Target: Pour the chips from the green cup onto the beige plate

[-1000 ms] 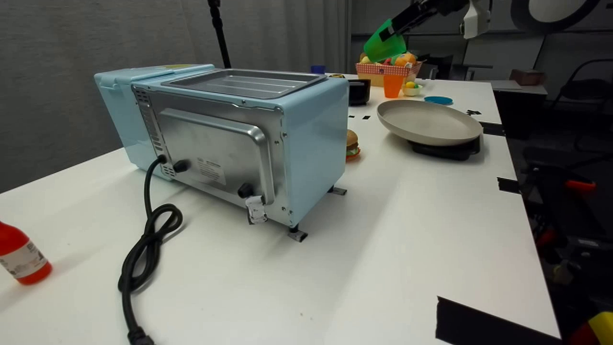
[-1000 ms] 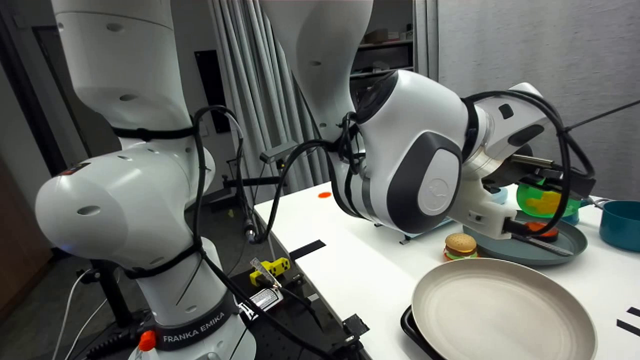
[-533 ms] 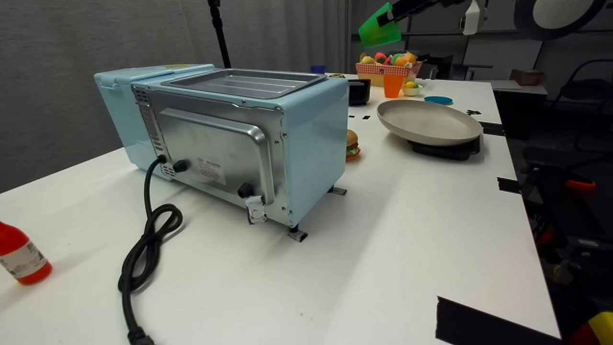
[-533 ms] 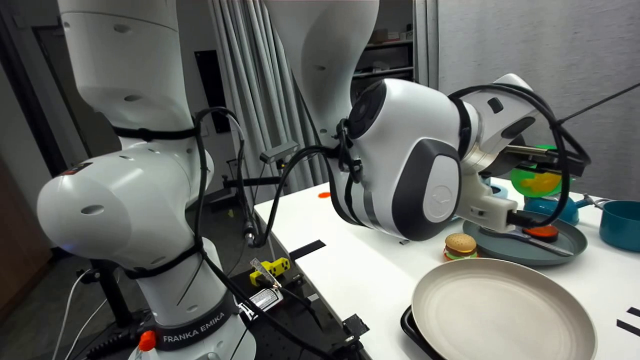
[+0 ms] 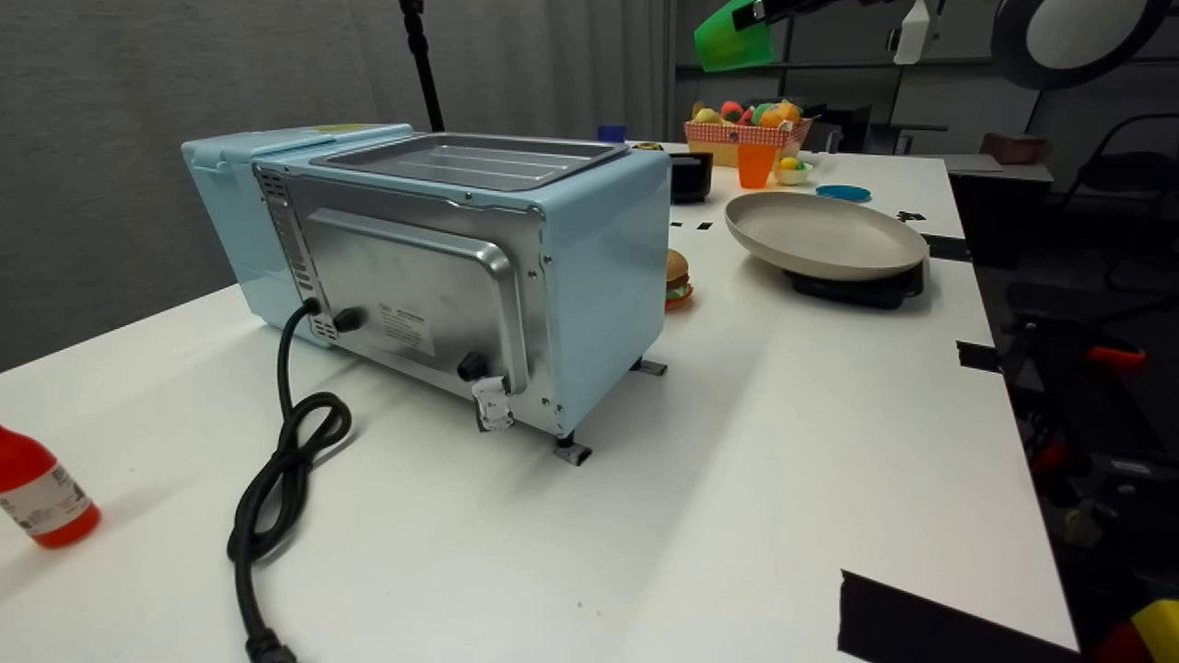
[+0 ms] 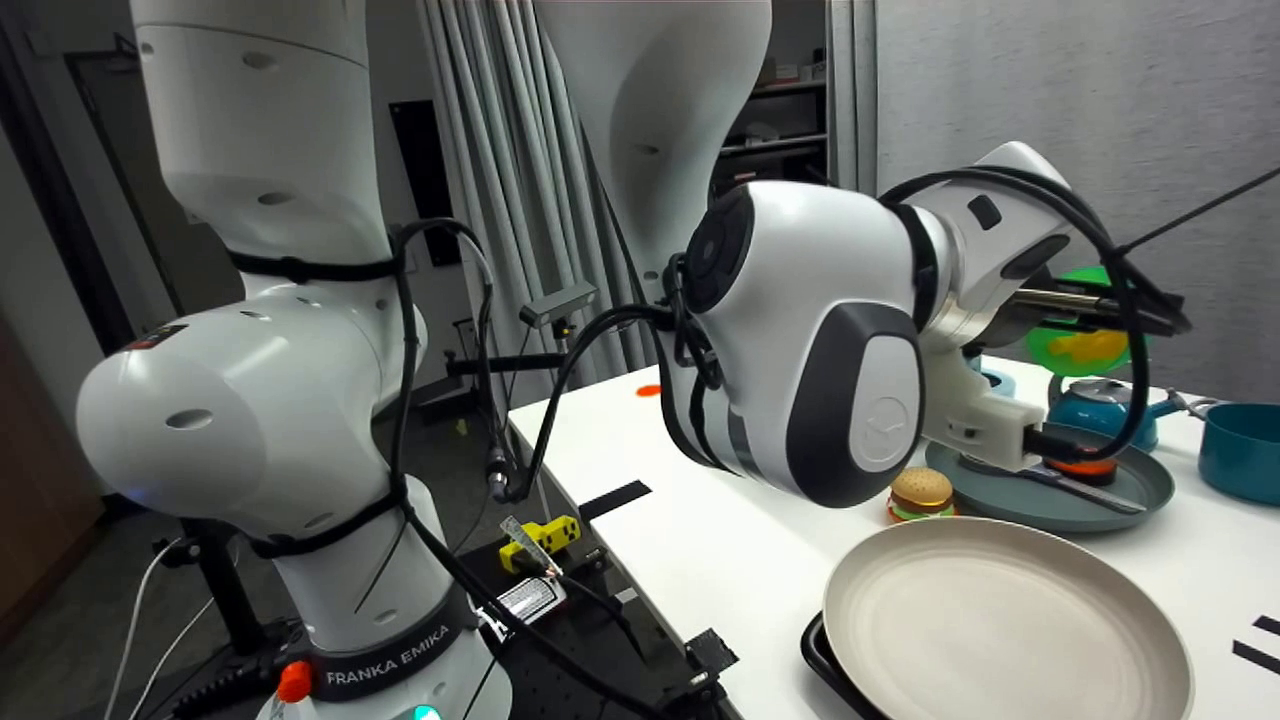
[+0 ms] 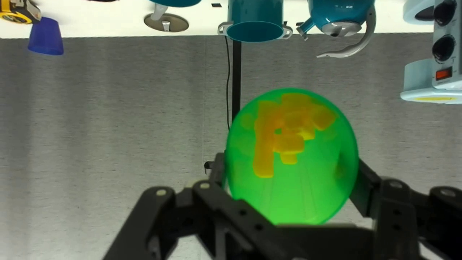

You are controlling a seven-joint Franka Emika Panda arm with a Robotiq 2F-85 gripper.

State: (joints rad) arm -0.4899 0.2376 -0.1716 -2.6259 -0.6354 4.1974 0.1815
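My gripper (image 7: 290,173) is shut on the green cup (image 7: 306,195), one finger on each side of it. The wrist view is upside down and shows the cup end on. The yellow chips (image 7: 265,151) lie inside it, bunched on the side towards the table. In an exterior view the cup (image 5: 734,44) is held tilted, high above the table. The chips (image 6: 1090,346) also show through the cup, partly hidden by cable and gripper. The beige plate (image 6: 1000,620) is bare and lies slightly tilted on a black base, nearer the robot; it shows in both exterior views (image 5: 820,230).
A toy burger (image 6: 921,494) and a grey plate (image 6: 1060,505) with a knife are beside the beige plate. A teal pot (image 6: 1240,450) and kettle (image 6: 1095,405) stand behind. A blue toaster oven (image 5: 608,276), orange cup (image 5: 757,166) and fruit basket (image 5: 737,145) are on the table.
My gripper has risen with the green cup, which is now higher in both exterior views. The arm's wrist has shifted with it. The chips are still in the cup and the plate has not moved.
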